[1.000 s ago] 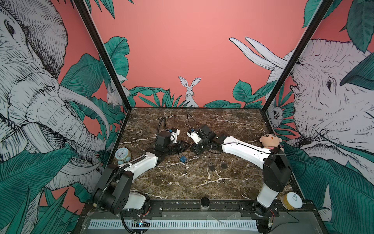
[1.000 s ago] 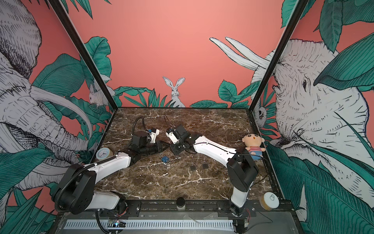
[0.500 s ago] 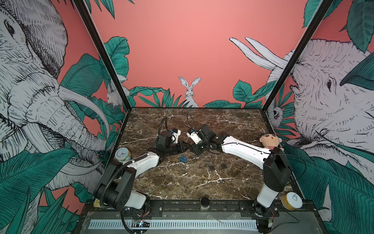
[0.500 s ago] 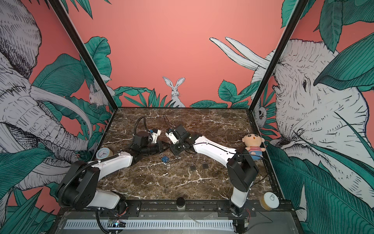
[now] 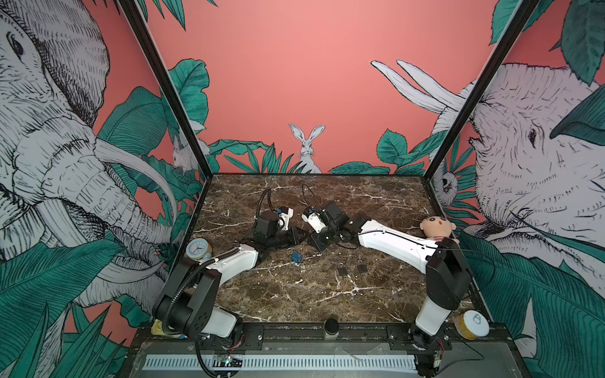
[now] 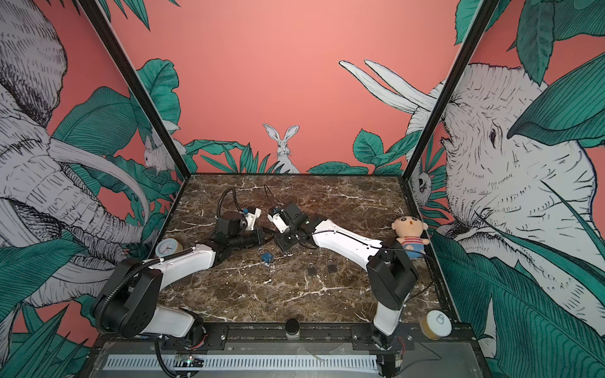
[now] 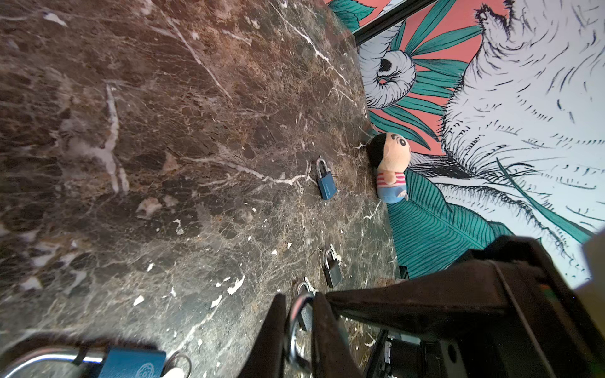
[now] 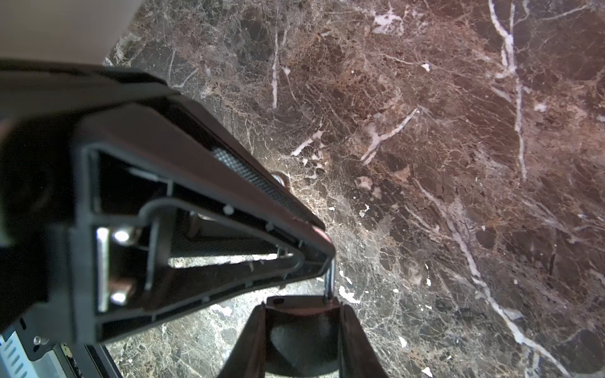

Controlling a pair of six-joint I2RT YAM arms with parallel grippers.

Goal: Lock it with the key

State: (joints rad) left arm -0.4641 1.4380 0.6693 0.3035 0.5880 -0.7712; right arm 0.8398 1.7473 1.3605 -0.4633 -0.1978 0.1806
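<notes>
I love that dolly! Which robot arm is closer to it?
Right. The right arm has its elbow close beside the doll at the table edge; the left arm is across on the opposite side.

Left hand [image 7: 298,296] close beside right hand [image 8: 301,306]

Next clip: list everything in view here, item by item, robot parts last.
Table: 1, brown marble, enclosure floor.
Blue padlocks: 2, blue, mid-table.
Dark padlocks: 2, dark, side by side, right of a blue one.
Third dark padlock: 1, dark, mid-table, mostly hidden.
Doll: 1, striped shirt, right edge.
Clock: 1, white dial, left edge.
Round tub: 1, yellow, white top, front right corner.
Knob: 1, black, front rail centre.
Left gripper, right gripper: 1 each, black, tips meeting at the hidden padlock.
</notes>
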